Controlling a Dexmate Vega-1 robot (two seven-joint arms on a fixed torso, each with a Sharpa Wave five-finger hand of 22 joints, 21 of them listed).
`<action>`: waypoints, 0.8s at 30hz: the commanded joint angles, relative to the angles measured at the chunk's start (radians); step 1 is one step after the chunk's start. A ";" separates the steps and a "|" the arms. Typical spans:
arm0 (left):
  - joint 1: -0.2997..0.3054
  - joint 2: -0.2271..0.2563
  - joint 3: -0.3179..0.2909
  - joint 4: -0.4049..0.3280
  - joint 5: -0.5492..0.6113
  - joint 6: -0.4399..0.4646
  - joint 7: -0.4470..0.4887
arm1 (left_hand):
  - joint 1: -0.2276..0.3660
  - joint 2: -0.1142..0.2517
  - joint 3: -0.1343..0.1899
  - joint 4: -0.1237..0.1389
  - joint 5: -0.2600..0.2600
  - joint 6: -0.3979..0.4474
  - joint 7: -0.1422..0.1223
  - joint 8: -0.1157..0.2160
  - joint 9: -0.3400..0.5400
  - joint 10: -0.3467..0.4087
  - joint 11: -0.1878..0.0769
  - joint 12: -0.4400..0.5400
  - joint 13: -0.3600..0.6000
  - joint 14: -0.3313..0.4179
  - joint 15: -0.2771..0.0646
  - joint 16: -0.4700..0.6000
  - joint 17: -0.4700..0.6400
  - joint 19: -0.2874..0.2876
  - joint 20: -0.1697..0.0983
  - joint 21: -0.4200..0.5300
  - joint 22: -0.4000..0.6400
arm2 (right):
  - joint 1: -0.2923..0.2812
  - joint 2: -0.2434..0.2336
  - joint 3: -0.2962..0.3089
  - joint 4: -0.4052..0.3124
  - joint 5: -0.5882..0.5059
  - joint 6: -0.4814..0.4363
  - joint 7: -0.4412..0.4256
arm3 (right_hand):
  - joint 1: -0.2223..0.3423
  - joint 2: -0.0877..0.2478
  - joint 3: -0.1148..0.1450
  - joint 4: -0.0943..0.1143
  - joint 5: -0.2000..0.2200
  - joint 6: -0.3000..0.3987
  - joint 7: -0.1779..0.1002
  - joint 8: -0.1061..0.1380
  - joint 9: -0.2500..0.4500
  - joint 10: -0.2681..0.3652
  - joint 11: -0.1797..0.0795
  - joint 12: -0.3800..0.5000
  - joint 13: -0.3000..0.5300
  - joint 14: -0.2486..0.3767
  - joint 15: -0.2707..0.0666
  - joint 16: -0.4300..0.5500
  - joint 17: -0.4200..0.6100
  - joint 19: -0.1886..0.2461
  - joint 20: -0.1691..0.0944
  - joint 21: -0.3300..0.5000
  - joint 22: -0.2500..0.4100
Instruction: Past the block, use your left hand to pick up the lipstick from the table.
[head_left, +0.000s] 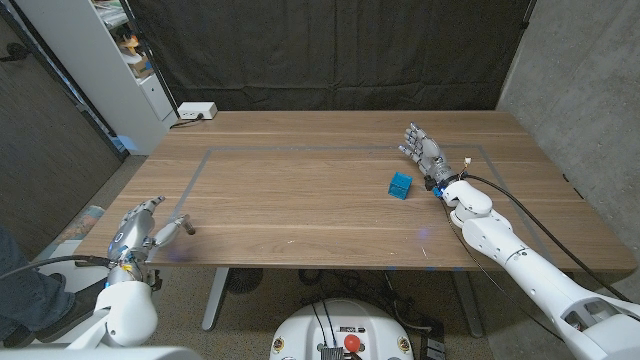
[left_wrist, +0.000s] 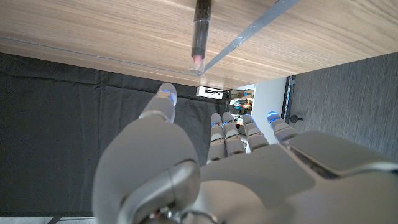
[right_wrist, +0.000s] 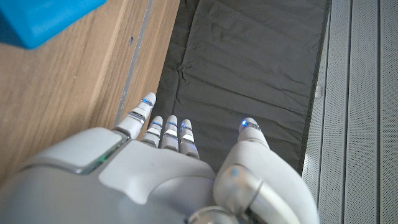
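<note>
Near the worktop's (head_left: 330, 215) front left corner we list the lipstick (head_left: 187, 227), a small dark tube standing upright on the wood just off the fingertips of the left hand (head_left: 138, 234); from the head view its colour and cap are too small for us to make out. Through the left wrist view the tube (left_wrist: 200, 34) shows a clear end with a pink tip, its far end cut off by the frame edge. Left fingers (left_wrist: 163, 102) extended and apart, holding nothing, short of the tube. Blue block (head_left: 400, 184) on the right half, well apart from the lipstick; in the right wrist view only a corner (right_wrist: 46, 18) is visible. Right hand (head_left: 428, 155) beside the block, fingers (right_wrist: 169, 134) straight, empty.
</note>
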 joint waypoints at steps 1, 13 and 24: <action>-0.007 0.027 0.025 0.013 -0.038 0.015 0.017 | 0.013 0.002 0.000 0.006 -0.002 0.011 -0.001 0.001 0.002 0.012 0.000 0.003 0.005 0.006 0.003 0.005 0.003 0.006 0.006 0.007 0.005 | -0.004 0.002 0.004 0.005 0.003 0.006 -0.002 | 0.011 0.003 0.002 -0.008 0.008 0.005 -0.007 -0.002 0.001 0.003 -0.002 0.001 0.003 0.000 0.004 0.001 0.001 0.002 -0.001 0.003 0.004; -0.004 0.038 0.035 0.021 -0.063 0.021 0.053 | 0.015 0.002 -0.003 0.010 -0.004 0.020 0.000 0.001 0.002 0.019 -0.001 0.004 0.006 0.007 0.002 0.003 0.003 0.005 0.006 0.006 0.005 | 0.006 0.009 -0.001 0.019 0.003 0.006 0.006 | 0.011 0.004 0.002 -0.008 0.008 0.005 -0.007 -0.002 0.001 0.002 -0.002 0.001 0.003 -0.001 0.004 0.001 0.001 0.001 0.000 0.003 0.004; -0.020 0.054 0.054 0.032 -0.079 0.039 0.067 | 0.018 0.001 -0.006 0.014 -0.004 0.040 -0.004 0.004 0.003 0.033 -0.004 0.008 0.006 0.018 -0.003 0.006 0.003 0.010 0.003 0.008 0.005 | 0.008 0.012 -0.004 0.025 0.002 0.004 0.006 | 0.011 0.003 0.001 -0.009 0.008 0.005 -0.007 -0.002 0.001 0.002 -0.002 0.001 0.003 0.000 0.005 0.001 0.001 0.001 0.000 0.003 0.004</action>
